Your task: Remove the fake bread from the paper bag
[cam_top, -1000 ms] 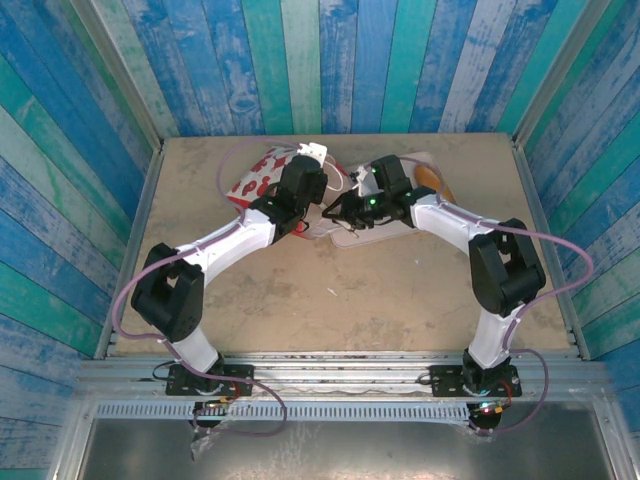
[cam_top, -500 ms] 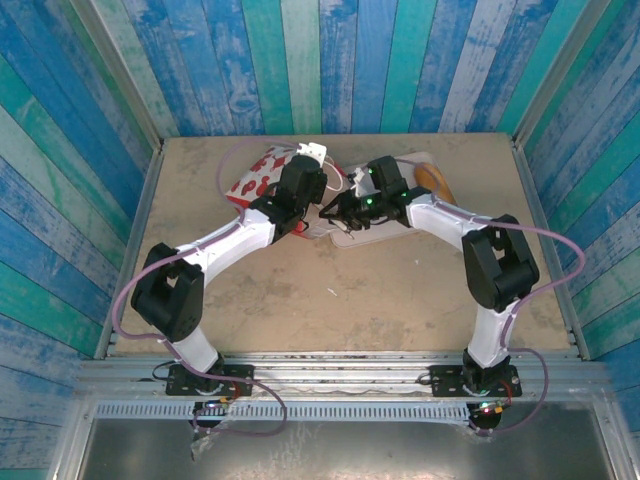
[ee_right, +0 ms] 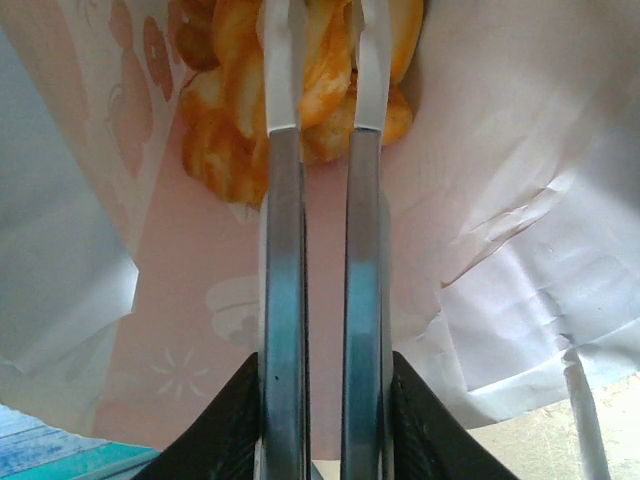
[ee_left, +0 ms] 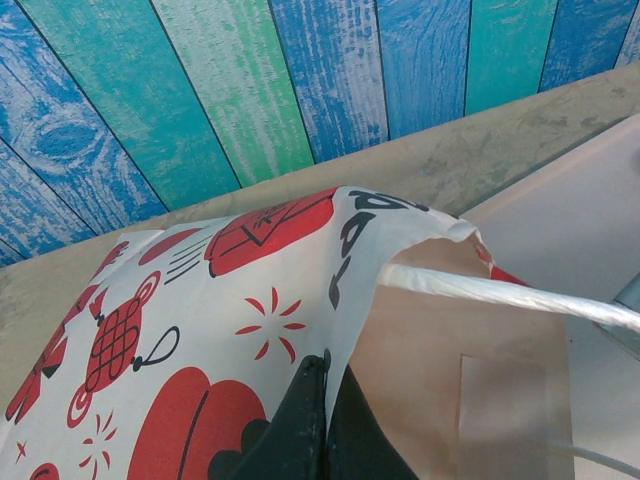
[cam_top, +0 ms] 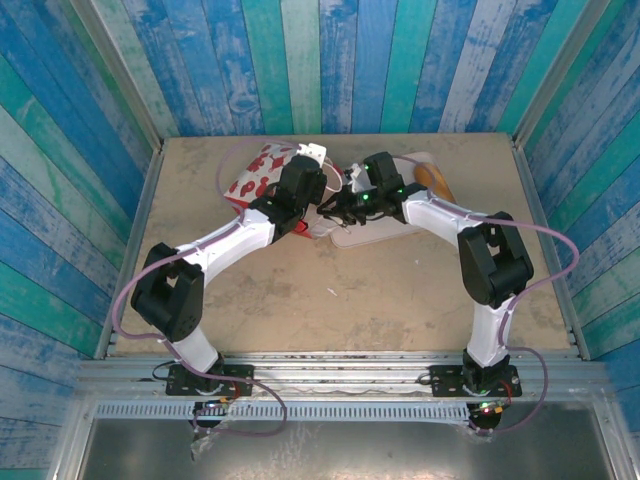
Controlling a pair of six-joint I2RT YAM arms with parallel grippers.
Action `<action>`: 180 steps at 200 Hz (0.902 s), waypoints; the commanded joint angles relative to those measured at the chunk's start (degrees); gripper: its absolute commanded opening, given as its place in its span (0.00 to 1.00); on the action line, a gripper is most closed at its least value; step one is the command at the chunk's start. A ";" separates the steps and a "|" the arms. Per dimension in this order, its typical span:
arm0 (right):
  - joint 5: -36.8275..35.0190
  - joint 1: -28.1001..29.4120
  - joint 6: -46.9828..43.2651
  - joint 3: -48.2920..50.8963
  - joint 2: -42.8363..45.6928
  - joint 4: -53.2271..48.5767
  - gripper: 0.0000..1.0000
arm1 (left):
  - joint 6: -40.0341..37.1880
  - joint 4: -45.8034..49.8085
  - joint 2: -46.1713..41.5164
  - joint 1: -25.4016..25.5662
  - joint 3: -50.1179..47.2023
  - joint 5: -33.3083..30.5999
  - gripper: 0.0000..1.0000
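Looking along the left wrist, I see the left gripper (ee_left: 325, 385) pressed together on the rim of the bag (ee_left: 200, 320), which lies on its side with its mouth lifted and a cord handle (ee_left: 500, 292) trailing across the opening. From the right wrist, the right gripper (ee_right: 325, 385) clamps the tongs (ee_right: 283, 300), squeezing both arms nearly parallel. Their white tips reach deep inside the bag and straddle a glossy orange heap of bread (ee_right: 225, 150) at its far end. From above, both grippers meet at the bag's mouth beside the tray (cam_top: 385, 238), where one bun (cam_top: 430, 177) lies at the far end. My worry is the hold: the tips sit on slick, rounded pieces, so one could squirt free on the way out. A piece could also snag the paper and drag the bag out of the left pinch.
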State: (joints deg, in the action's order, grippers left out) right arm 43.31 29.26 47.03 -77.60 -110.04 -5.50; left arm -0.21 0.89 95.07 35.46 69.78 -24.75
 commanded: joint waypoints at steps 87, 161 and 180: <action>-6.23 2.44 4.19 15.57 14.92 8.93 0.04 | 4.64 -1.16 -1.42 0.12 0.00 -7.94 0.00; -9.77 2.56 6.60 26.10 25.82 11.82 0.03 | 6.24 -0.26 -0.11 -0.02 1.70 -9.14 0.00; -10.89 2.38 6.71 27.84 28.29 11.18 0.02 | 7.09 0.57 0.44 0.04 2.29 -9.91 0.00</action>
State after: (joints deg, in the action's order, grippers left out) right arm 34.22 31.53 53.58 -51.20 -85.84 3.46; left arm 4.89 0.89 95.09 35.62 69.91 -32.10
